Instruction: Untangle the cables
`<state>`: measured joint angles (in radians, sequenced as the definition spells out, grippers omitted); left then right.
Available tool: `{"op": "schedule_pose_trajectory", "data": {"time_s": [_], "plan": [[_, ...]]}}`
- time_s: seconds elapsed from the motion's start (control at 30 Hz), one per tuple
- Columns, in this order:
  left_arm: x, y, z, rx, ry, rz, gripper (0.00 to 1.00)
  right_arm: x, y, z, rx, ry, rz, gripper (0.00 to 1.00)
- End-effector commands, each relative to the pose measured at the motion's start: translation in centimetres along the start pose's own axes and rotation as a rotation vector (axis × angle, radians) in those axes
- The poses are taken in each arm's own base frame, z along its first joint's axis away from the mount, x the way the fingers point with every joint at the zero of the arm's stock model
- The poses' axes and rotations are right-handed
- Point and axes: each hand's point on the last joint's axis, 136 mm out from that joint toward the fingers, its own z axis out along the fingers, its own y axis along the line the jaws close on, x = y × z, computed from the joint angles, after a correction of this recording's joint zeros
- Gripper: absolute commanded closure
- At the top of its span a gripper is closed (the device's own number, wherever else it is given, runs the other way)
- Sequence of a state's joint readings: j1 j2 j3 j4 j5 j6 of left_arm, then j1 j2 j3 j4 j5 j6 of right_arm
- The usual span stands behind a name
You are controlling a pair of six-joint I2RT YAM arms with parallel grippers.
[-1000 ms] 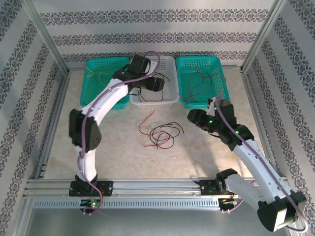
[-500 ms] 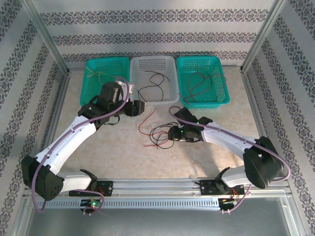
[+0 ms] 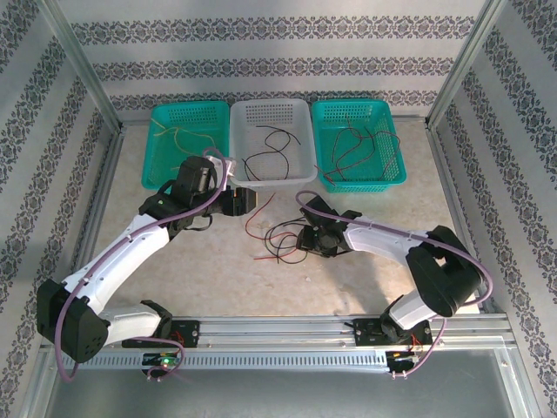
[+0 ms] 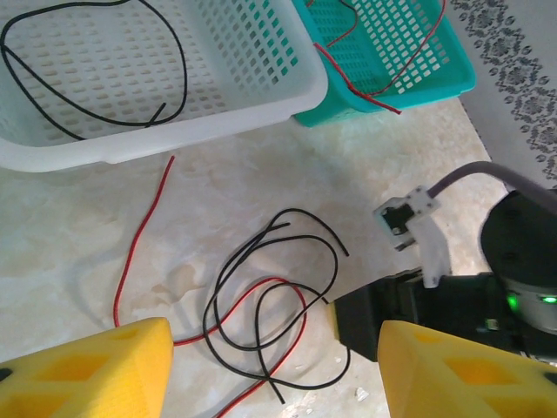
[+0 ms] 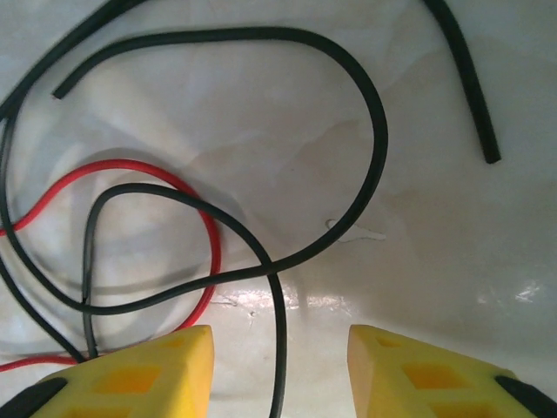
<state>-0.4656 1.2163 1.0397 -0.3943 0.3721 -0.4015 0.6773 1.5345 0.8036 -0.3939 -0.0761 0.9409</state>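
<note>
While wires already lie in the three baskets along the far edge of the table (image 3: 252, 287), the task is judged partly done. The white basket (image 3: 300, 179) holds black wires, the right teal basket (image 3: 397, 180) red and dark ones, and the left teal basket (image 3: 158, 115) thin yellow strands.

Outstanding: the cables (image 3: 283, 239) at the table's middle, black loops crossed over a red one, with a red end trailing toward the white basket.

The left gripper (image 3: 246, 199) hovers just in front of the white basket, fingers wide and empty. The right gripper (image 5: 278, 366) is low over the knot, fingers moderately apart. A black strand passes between them, unclamped. Separation of this last knot is not yet done.
</note>
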Motion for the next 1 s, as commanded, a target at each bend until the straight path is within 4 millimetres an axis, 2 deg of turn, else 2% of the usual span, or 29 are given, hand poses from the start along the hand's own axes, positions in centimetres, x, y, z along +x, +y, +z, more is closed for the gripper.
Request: {"op": "schedule_pose_trajectory", "data": {"time_s": [0.0,0.13,0.33,0.5,0.53,0.67,0.97], "plan": [[-0.6,-1.3,-0.1,0.06,-0.031,0.001,0.37,0.6,0.4,0.6,-0.023,0.014,0.051,0.58],[-0.5,-1.4,0.0,0.072,-0.036,-0.001,0.37,0.9,0.3,0.8,-0.027,0.025,0.062,0.66],[-0.3,-1.4,0.4,0.083,-0.035,-0.011,0.37,1.6,0.3,1.7,-0.034,0.057,0.085,0.71],[-0.2,-2.0,1.2,0.132,-0.036,-0.049,0.38,1.5,0.5,1.0,-0.047,0.04,0.073,0.97],[0.0,-2.3,1.5,0.144,-0.029,-0.05,0.39,1.2,0.8,0.4,-0.058,0.025,0.062,1.0],[0.7,-3.5,2.6,0.171,-0.002,-0.031,0.4,0.2,2.2,-2.4,-0.118,-0.041,-0.008,1.0],[2.1,-9.0,4.7,0.326,0.04,0.05,0.45,-2.0,5.2,-11.8,-0.255,-0.259,-0.192,1.0]]}}
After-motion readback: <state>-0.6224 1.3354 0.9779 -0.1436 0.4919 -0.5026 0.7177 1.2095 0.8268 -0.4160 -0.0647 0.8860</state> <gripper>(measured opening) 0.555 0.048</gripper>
